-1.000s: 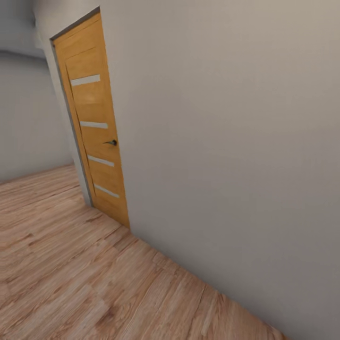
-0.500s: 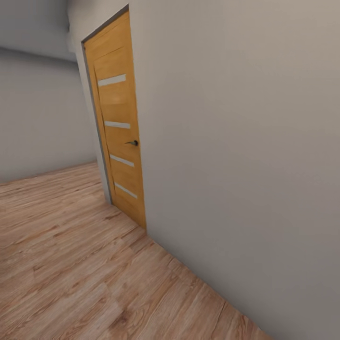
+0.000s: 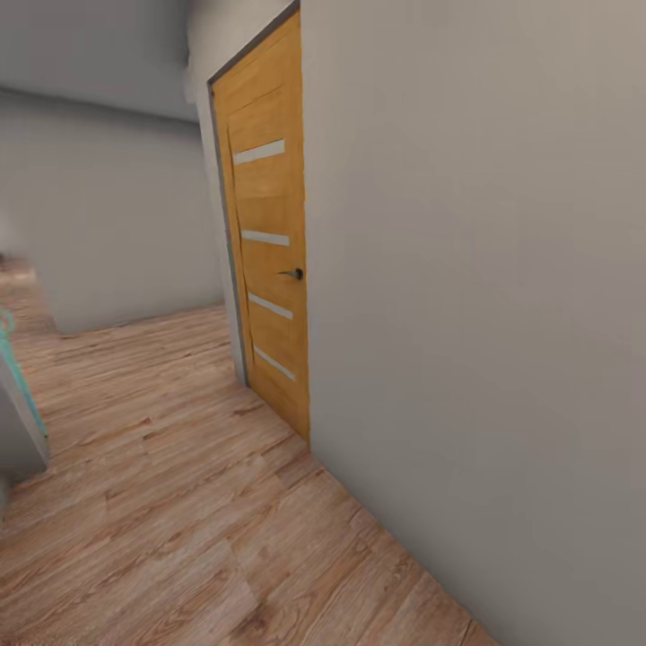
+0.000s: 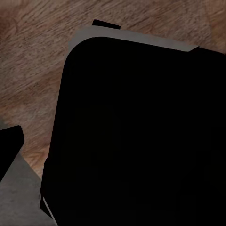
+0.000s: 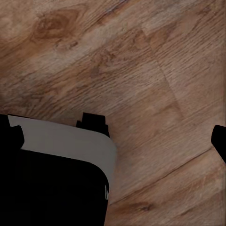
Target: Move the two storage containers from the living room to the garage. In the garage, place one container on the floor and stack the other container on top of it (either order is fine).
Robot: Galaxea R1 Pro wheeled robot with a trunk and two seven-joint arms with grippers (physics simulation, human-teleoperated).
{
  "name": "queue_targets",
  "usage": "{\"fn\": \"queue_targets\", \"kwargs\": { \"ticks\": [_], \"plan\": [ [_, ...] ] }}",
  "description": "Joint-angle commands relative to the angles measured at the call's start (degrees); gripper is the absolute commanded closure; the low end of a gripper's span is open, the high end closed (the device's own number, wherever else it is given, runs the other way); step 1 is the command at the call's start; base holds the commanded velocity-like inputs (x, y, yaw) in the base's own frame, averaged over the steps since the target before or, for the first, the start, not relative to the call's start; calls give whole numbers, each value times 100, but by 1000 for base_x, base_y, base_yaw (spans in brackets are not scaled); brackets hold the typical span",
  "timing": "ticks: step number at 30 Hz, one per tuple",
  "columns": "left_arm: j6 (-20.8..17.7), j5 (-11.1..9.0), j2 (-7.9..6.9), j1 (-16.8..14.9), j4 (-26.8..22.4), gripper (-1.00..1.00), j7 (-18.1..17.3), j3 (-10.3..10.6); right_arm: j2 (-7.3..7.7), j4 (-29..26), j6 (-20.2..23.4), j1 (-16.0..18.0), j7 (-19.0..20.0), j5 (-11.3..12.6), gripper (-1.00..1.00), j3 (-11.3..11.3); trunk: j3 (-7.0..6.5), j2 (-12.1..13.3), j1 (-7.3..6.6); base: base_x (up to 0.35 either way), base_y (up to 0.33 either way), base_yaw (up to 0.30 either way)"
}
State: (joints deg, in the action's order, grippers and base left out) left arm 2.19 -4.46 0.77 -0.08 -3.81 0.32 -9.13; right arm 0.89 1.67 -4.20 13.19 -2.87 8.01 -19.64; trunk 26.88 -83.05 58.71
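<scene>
Doorway ahead of you: a closed orange wooden door (image 3: 267, 260) with pale slats and a dark handle (image 3: 292, 273), set in the grey wall (image 3: 484, 269). At the head view's left edge something teal and grey (image 3: 18, 404) is cut off, too partial to name. Both wrist cameras look down at the wood-plank floor (image 5: 141, 70) past a black, grey-edged body (image 4: 141, 132) (likely your robot's own). You cannot tell either gripper's state.

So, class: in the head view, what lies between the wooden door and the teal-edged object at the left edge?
Bare wood-plank floor separates the door from the teal-edged object, in the head view.
</scene>
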Motion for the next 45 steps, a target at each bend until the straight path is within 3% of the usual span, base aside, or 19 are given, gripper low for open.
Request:
{"fn": "queue_targets", "kwargs": {
  "ticks": [1,45],
  "plan": [
    [11,-47,2,-1,-3,-100,3,-5,2,18,-38,7,-3,62,-100,-49,5,-3,2,214,0,272],
    [10,-47,2,-1,-6,-100,12,-7,8,26,-41,-107,-20,69,-100,-49,5,-3,2,212,0,275]
  ]
}}
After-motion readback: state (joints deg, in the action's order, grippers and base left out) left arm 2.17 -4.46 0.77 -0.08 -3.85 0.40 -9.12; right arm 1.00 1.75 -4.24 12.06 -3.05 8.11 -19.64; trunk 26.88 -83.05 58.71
